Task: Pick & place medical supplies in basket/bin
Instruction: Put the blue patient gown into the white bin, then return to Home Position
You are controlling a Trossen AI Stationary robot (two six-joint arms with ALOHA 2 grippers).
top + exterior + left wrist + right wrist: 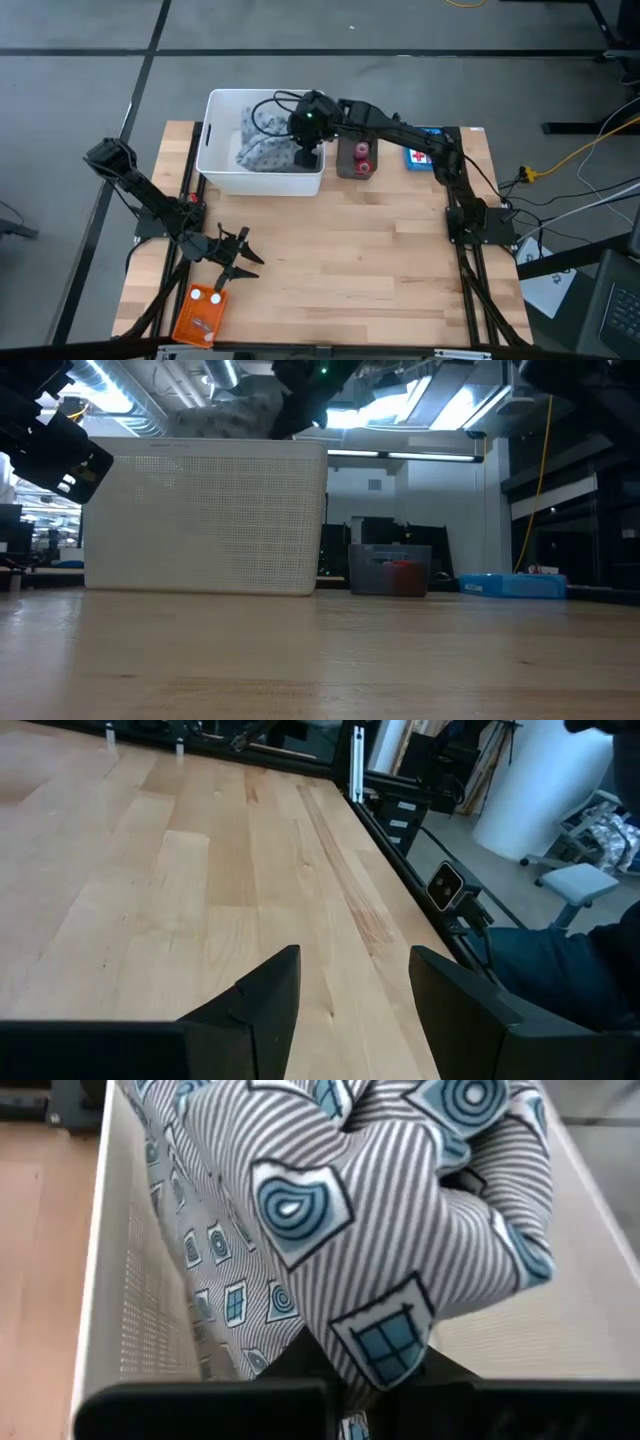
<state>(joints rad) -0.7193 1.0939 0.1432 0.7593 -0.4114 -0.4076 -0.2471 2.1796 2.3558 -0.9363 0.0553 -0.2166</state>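
Going left to right across the table: the left gripper (238,255) sits parked near the front-left, fingers spread open with nothing between them, so that arm's just waiting. Just in front of it is the orange basket (200,314), one of them, with two small pale pieces (207,297) on it.

Further back is one white tub (221,167) with the grey patterned cloth (262,148) bunched inside. The right gripper (306,157) is down over the tub's right end, and in its wrist view the fingers look pinched onto a fold of the cloth (380,1270). So I'd call the step putting the cloth into the tub.

To do it well, I reckon: lower the cloth inside the tub walls before letting go, otherwise it could snag the rim and drag the tub. It's floppy, so expect it to hang and swing.

Right of the tub: one small grey tray (357,158) holding a red roll (361,151) and a pink roll (363,167), then one blue box (421,158).
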